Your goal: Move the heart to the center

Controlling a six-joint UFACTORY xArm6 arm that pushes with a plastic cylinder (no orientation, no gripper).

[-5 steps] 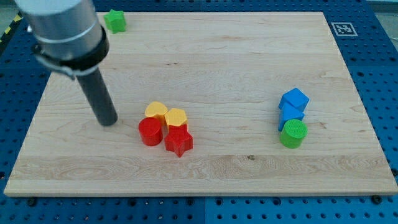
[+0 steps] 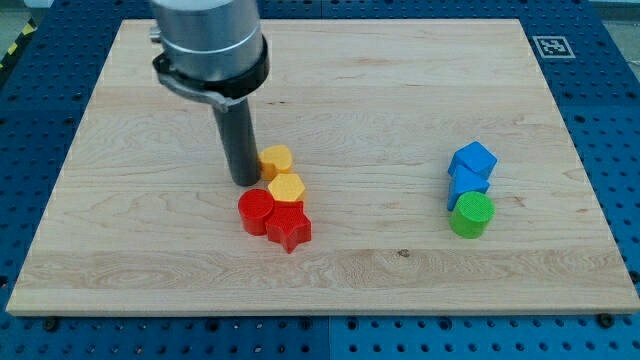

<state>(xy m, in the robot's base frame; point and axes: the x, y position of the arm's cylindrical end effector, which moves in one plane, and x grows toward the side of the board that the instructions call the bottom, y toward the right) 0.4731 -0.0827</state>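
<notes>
yellow blocks (image 2: pixel 281 172) – 2 | red blocks (image 2: pixel 274 218) – 2 | blue blocks (image 2: pixel 471 168) – 2 | green block (image 2: pixel 471 215) – 1

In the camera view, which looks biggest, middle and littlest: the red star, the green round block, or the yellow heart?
Largest to smallest as they look:
1. Red star
2. Green cylinder, close to the star, so I would not rank those two firmly
3. Yellow heart, just to the right of my tip

Wooden board (image 2: pixel 350 70) bearing coloured blocks (image 2: pixel 285 188)
</notes>
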